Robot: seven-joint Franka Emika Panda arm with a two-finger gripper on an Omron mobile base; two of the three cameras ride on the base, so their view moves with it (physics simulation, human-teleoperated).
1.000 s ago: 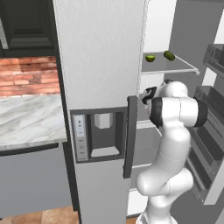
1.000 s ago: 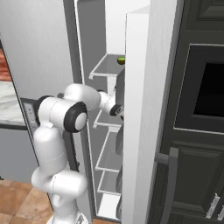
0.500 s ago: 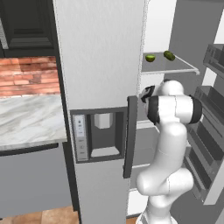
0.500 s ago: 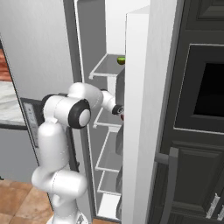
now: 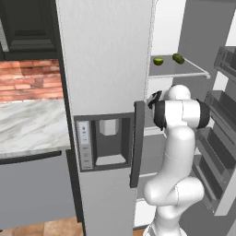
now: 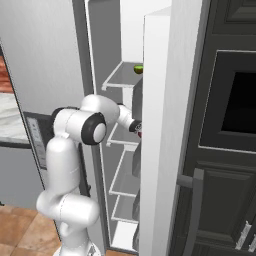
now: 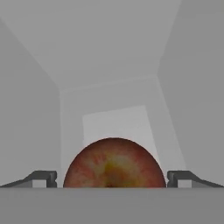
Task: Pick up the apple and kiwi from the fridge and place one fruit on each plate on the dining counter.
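Here, in your left base view, the kiwi [image 5: 158, 61] lay on a fridge [image 5: 106, 69] shelf at upper right, above the arm. In the right base view it showed green [image 6: 138, 69] at upper centre. In your hand view the tool [image 7: 113, 178] stood wide open, fingers flanking the apple [image 7: 114, 162] at bottom centre, holding nothing.

A glossy white arm [image 5: 177, 152] of rounded, bulbous segments, black bands at its joints, small dark fingertips [image 7: 43, 178].
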